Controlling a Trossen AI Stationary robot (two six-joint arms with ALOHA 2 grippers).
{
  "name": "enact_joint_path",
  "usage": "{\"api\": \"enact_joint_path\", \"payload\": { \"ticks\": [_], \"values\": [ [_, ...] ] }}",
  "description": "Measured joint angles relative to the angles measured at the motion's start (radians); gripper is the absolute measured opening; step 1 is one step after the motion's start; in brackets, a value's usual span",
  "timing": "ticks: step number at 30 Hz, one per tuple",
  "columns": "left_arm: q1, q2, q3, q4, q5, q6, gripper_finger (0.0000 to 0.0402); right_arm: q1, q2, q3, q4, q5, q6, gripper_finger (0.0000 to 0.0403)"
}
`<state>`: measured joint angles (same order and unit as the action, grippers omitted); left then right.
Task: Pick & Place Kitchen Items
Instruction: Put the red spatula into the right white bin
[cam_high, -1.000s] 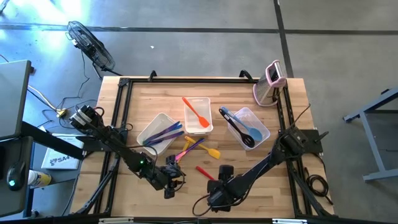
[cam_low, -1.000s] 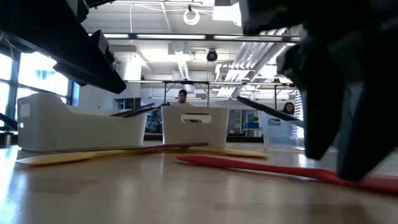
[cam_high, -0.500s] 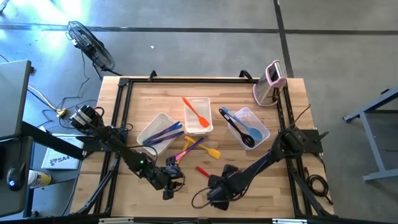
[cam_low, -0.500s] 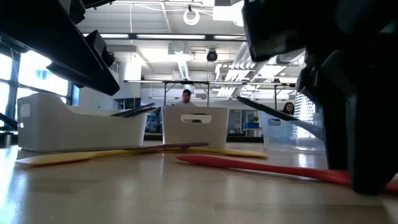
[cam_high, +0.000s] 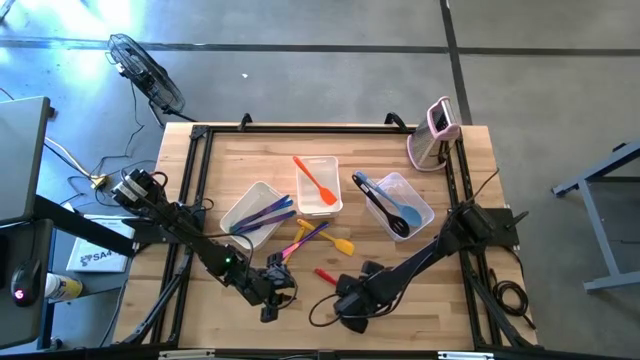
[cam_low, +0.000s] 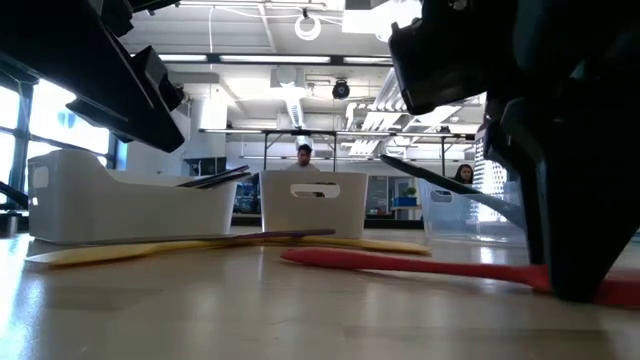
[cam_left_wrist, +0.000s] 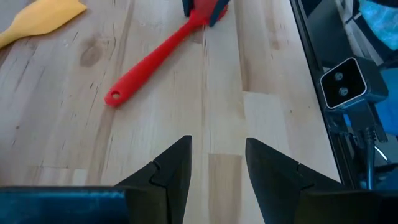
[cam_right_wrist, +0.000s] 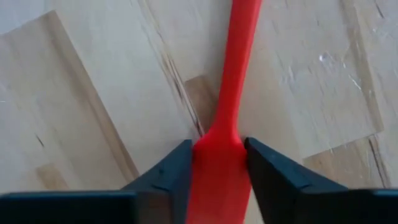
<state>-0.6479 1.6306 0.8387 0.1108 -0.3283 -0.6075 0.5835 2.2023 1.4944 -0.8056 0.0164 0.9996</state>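
Right gripper (cam_right_wrist: 216, 163) clenches the red spatula (cam_right_wrist: 231, 93) at its blade neck, handle toward the yellow spatula (cam_left_wrist: 41, 19); light, stiff, likely slippery; left gripper (cam_left_wrist: 217, 163) hangs open nearby.

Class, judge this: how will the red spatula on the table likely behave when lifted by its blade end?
The red spatula looks slim, so probably light. Gripped at one end by the right gripper, its long handle may droop or swing. It lies flat, so rolling seems unlikely.

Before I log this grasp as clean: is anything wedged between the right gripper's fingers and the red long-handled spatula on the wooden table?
Nothing visible. In the right wrist view the right gripper has a finger on each side of the red long-handled spatula, flush against its wide end, with only the bare wooden table around it.
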Motion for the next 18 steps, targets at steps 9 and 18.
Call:
{"api": "enact_joint_path", "payload": {
  "ticks": [9,18],
  "values": [
    [0.0,0.0,0.0,0.002,0.0,-0.003,0.0148,-0.007,-0.001,0.0,0.002,-0.03,0.003,0.0069],
    [0.0,0.0,0.0,0.014,0.0,-0.005,0.0148,-0.009,-0.003,-0.001,0.002,-0.022,-0.07,0.0069]
  ]
}}
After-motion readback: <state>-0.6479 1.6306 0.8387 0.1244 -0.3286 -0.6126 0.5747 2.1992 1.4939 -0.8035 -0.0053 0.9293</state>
